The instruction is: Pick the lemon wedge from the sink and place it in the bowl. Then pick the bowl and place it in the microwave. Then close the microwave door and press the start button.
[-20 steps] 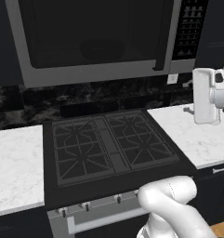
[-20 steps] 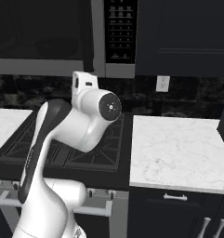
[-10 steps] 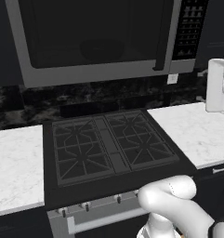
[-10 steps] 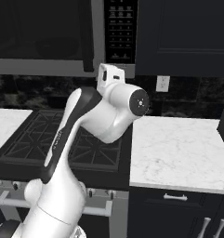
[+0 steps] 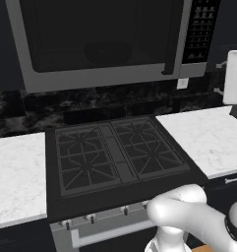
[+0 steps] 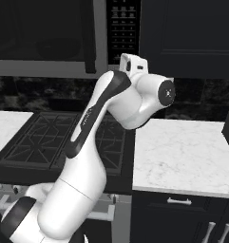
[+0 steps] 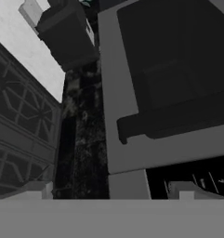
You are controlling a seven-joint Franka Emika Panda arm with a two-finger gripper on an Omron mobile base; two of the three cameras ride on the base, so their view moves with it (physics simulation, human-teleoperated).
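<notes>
Microwave door (image 5: 100, 42) looks shut, handle (image 7: 174, 120) lying close ahead of the hand — arm raised toward the button panel (image 6: 123, 28), likely lining up for start. Jaws spread wide, gripping nothing. Bowl faintly visible behind the tinted window (image 5: 107, 51).

One microwave (image 5: 105, 44), mounted above the cooking range, with one microwave door (image 5: 98, 42), shut; one dark vertical handle (image 5: 173, 37) at the door's right edge; one black button panel (image 5: 199, 30) beside it. One stove (image 5: 117, 160) below, with two cast grates side by side and a narrow strip between them. Knobs along the stove front: at least four visible, others hidden by the arm. Two stretches of white marbled surface (image 5: 208, 135), one on each side of the stove. One wall outlet (image 5: 182, 83) on the dark backsplash. One dark box-like appliance (image 7: 67, 35) stands on the surface in the hand view.
</notes>
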